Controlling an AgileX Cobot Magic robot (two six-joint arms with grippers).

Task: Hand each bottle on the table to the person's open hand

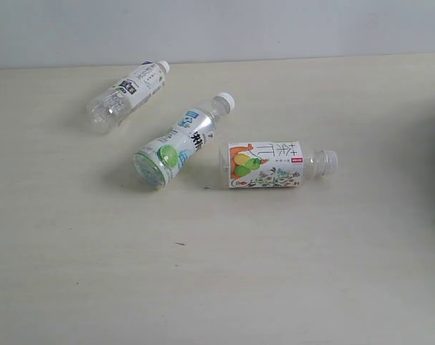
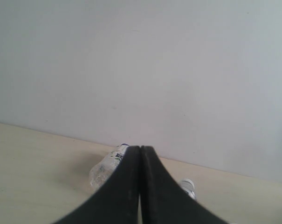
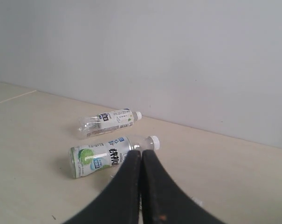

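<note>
3 clear cyl. plastic bottles lying on smooth cream table

We see clear, glossy plastic in the fruit-label bottle, the green-label bottle just beside it and the blue-label bottle farther from it. The table looks matt, smooth, faintly wood-grained. The left pincer and the right pincer look matt black.

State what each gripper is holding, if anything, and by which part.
Nothing is held. The left gripper and the right gripper are each shut tight, with nothing between the jaws.
</note>
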